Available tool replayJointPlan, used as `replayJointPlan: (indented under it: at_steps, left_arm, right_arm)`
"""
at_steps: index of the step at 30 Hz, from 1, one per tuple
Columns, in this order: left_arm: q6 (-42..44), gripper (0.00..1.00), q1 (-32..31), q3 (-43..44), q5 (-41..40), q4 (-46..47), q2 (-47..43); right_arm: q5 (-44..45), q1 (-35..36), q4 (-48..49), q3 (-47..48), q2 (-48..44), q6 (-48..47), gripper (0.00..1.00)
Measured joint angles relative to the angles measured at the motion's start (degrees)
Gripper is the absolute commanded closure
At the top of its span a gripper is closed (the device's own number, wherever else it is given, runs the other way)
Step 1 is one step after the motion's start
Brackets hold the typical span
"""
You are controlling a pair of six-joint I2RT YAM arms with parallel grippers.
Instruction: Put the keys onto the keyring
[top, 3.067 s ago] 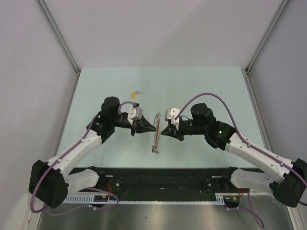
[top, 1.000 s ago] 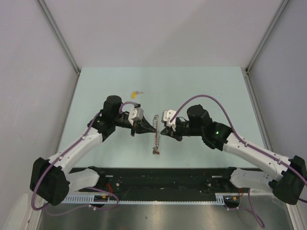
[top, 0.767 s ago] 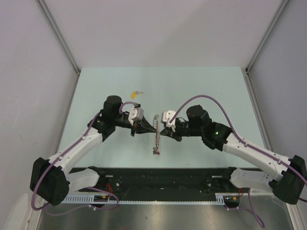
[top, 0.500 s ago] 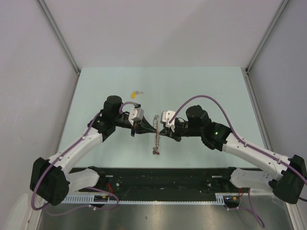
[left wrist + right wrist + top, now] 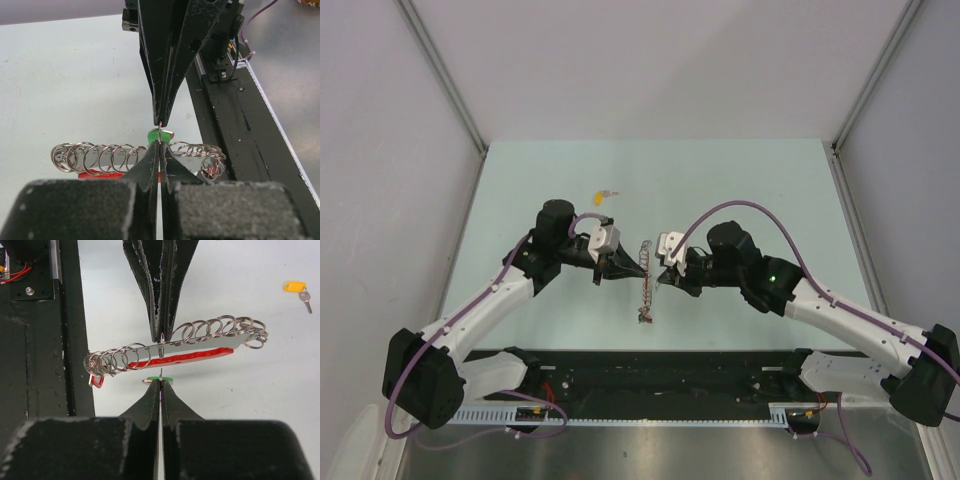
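Observation:
The keyring [image 5: 185, 359] is a red band with a chain of silver rings, and it hangs level between my two grippers. My left gripper [image 5: 160, 145] is shut on one ring of the chain [image 5: 161, 347]. My right gripper [image 5: 160, 381] is shut on the green key [image 5: 160, 378] and holds it just below that ring, tip to tip with the left gripper. In the top view the left gripper [image 5: 623, 266] and right gripper [image 5: 660, 276] meet at the keyring [image 5: 646, 280]. The yellow key [image 5: 603, 194] lies on the table behind them. It also shows in the right wrist view [image 5: 295, 287].
A small red tag [image 5: 97, 381] hangs at the near end of the chain. The pale green table [image 5: 740, 190] is bounded by white walls on three sides. A black rail [image 5: 660, 370] runs along its near edge.
My right gripper has tilted and sunk a little with the green key, its tips no closer to the ring held by my left gripper. The left gripper and the keyring have barely moved.

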Motion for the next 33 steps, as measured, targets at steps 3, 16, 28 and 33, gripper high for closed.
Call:
replayJointPlan:
  at_steps: [3,16,28,33]
  left_arm:
    - [0.3,1.00,0.0,0.0,-0.1,-0.1,0.0]
    - [0.3,0.99,0.0,0.3,-0.1,-0.4,0.0]
    - [0.3,1.00,0.0,0.3,-0.2,-0.6,0.0]
    - [0.3,1.00,0.0,0.3,-0.2,-0.6,0.0]
  right_arm:
    - [0.0,0.0,0.0,0.0,-0.1,0.0,1.00]
    - [-2.1,0.0,2.6,0.0,-0.1,0.5,1.00]
    - [-1.7,0.0,2.8,0.0,0.2,0.5,1.00]
    - [-0.8,-0.1,2.2,0.0,0.2,0.5,1.00]
